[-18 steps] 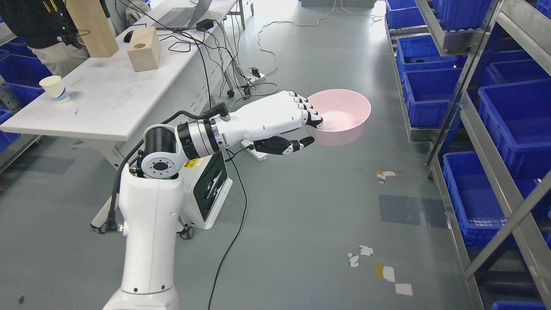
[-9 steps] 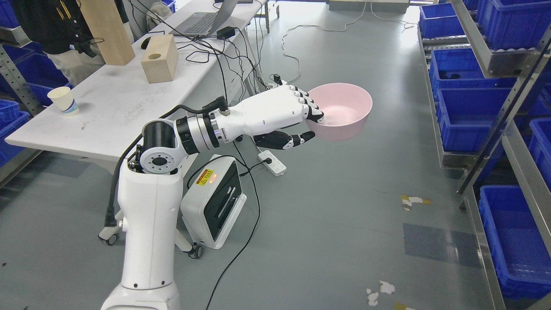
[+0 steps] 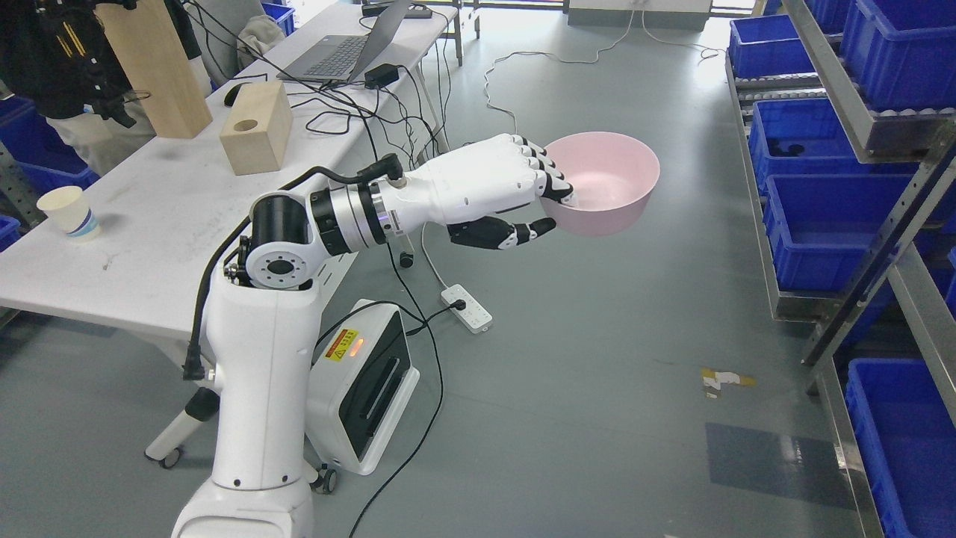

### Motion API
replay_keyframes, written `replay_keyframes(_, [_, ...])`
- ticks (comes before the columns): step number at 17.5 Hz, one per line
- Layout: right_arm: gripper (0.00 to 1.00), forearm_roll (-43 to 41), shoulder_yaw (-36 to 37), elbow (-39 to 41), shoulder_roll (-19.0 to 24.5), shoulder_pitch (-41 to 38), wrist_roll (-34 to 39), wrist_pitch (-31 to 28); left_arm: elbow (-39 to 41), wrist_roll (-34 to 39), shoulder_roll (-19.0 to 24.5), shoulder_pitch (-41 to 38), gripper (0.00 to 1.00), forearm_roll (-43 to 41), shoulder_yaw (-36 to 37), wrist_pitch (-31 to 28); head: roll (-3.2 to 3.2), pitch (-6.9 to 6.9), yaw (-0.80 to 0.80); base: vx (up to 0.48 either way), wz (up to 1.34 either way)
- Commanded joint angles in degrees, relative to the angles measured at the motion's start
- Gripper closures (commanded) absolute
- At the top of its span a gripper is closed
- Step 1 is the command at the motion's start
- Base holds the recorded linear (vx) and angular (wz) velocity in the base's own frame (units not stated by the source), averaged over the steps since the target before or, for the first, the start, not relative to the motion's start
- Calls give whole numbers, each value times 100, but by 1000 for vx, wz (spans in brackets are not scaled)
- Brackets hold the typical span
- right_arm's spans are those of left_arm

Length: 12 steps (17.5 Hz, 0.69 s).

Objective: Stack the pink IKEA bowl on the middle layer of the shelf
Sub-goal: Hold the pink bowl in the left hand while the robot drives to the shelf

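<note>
left hand (image 3: pixel 515 187) gripping pink bowl (image 3: pixel 609 183) by its near rim | fingers (image 3: pixel 553 179) hooked inside, thumb underneath | bowl up in the air over the floor, shelf (image 3: pixel 859 194) off to the right

open floor (image 3: pixel 597 359) ahead, white table (image 3: pixel 172 217) at left, shelf (image 3: pixel 881 194) of blue bins (image 3: pixel 814 217) at right

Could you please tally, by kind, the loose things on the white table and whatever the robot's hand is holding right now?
Wooden blocks: 2 — the tall one and the one with a hole
Paper cup: 1
Laptop: 1
Black mouse: 1
Black adapter: 1
Pink bowl, held by the left hand: 1
Total: at least 7
</note>
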<state>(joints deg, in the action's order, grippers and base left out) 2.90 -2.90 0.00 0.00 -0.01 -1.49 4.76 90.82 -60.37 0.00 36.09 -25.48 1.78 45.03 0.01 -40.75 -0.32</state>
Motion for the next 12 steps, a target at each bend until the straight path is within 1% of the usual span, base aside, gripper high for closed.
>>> replay_keyframes(1, [0, 0, 0, 100, -100, -122, -1, -1, -2, 51, 100, 468, 97, 8, 358, -3, 0, 0, 0, 213, -109])
replay_keyframes(4, [0, 0, 0, 100, -100, -122, -1, -1, -81, 104, 100, 698, 97, -1, 471, -3, 0, 0, 0, 189, -80])
replay_keyframes(8, [0, 0, 0, 100, -100, -122, -1, -1, -90, 104, 100, 619, 100, -18, 683, -3, 0, 0, 0, 150, -105])
replay_keyframes(12, [0, 0, 0, 100, -100, -122, -1, -1, -108, 104, 100, 689, 100, -9, 674, -3, 0, 0, 0, 78, -534])
